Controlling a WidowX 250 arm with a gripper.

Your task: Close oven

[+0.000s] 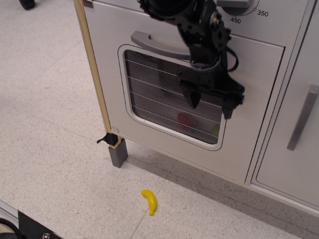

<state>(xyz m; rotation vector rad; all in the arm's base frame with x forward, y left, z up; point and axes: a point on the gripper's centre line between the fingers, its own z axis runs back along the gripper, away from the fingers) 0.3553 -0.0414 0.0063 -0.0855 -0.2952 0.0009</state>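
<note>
Item, floor, left of centre: yellow toy banana (149, 201) lying loose on the speckled floor, well clear of the cabinet.

Item, lower left corner of the cabinet: grey foot (118, 153) under the wood edge strip (94, 74).

Item, oven (169, 144): white door appears flush with the cabinet front, no gap visible along its top or right edge. Grey bar handle (149, 42) across the top. Wire-lined window (164, 104).

Contents, seen through the window: a red object (185, 121) and a green object (215, 130), both blurred behind the glass, identity uncertain.

Item, gripper (211, 103): fingers spread apart, holding nothing, tips hanging in front of the window's right side, close to it or touching; which cannot be told.

Item, temperature dial (238, 7): above the door, partly cut off.

Item, cupboard door (294, 164): far right, vertical grey handle (303, 117).

Risks, judged:
- Door may swing back open if no catch holds it once pressure ends.
- A fingertip snagging the window rim or bar handle on retreat would drag the door outward.
</note>
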